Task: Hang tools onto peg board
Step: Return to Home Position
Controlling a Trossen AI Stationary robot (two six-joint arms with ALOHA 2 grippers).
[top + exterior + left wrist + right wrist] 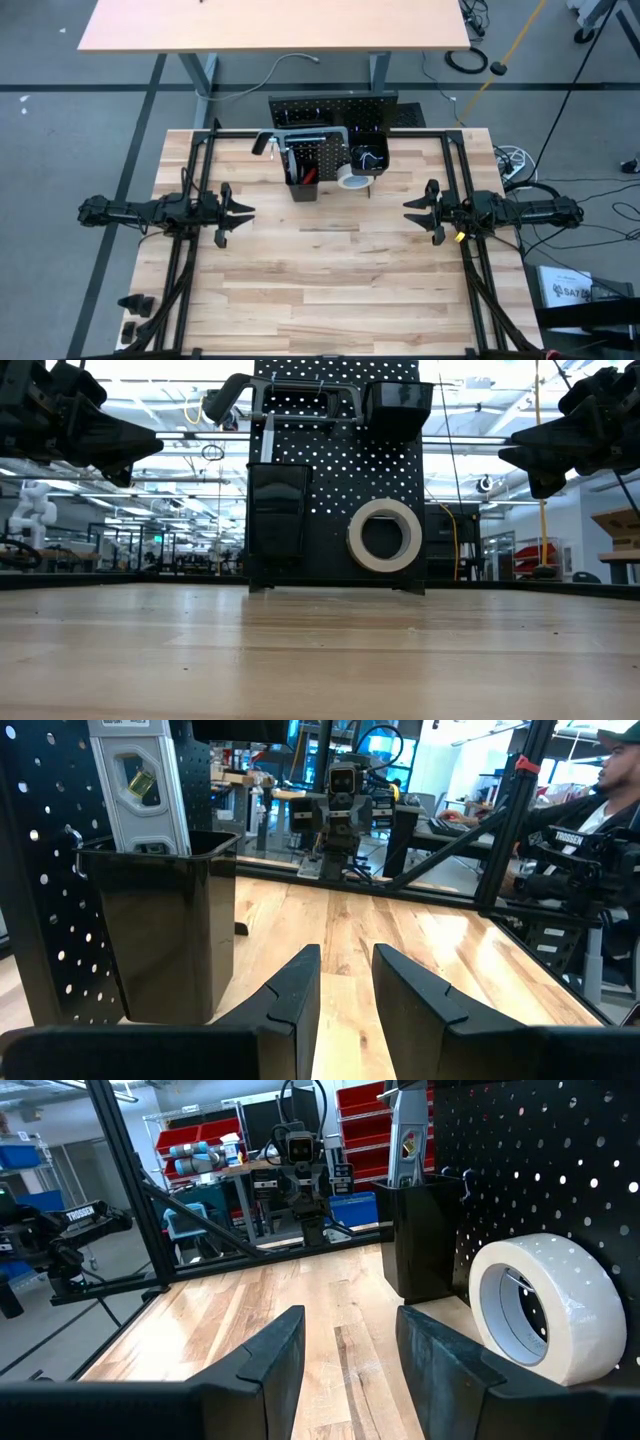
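Note:
The black peg board [335, 470] stands upright at the table's far middle. On it hang a grey hacksaw [290, 395] along the top and a white tape roll [385, 534] low on the right. Two black bins [278, 510] [398, 405] are attached, and a silver level [135, 780] stands in the lower one. My left gripper [240, 213] waits open at the table's left, pointing level toward the middle. My right gripper [412, 210] waits open at the table's right, facing it. Neither has anything between its fingers.
Black frame rails [190, 200] run along both sides of the table under the arms. A second tan table [270, 25] stands beyond the far edge. A person [610, 800] sits off the table's near side. Bare wood lies between the grippers and the table's near edge.

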